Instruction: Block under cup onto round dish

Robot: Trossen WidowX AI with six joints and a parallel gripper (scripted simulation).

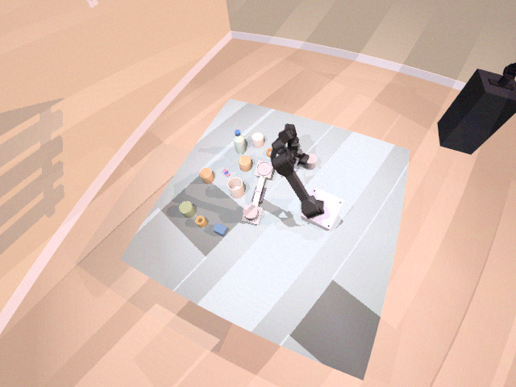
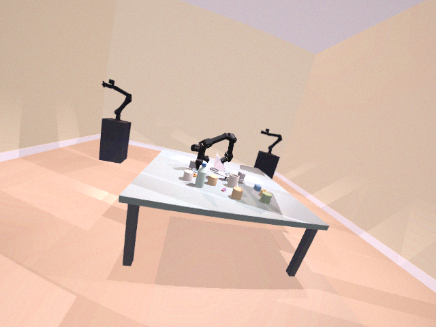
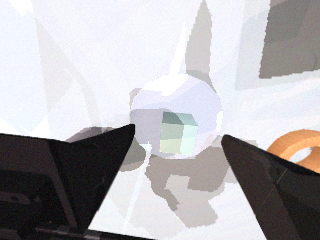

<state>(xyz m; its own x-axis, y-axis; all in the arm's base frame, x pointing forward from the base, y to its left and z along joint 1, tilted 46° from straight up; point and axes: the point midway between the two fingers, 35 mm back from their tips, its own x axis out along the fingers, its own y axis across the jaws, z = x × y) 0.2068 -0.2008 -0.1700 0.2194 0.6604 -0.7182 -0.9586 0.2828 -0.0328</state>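
Observation:
My gripper is open and points down over the pale round dish. A pale green block lies on the dish between my spread fingers, touching neither. In the top and exterior views the arm hides the dish and the block. The balance has a bare far pad. A grey cup stands on its near pad. An identical cup rests on the table beyond my arm, apart from the dish.
An orange ring lies close beside the dish. A bottle, pink cups, orange cups, a green cup and a blue block stand left of the balance.

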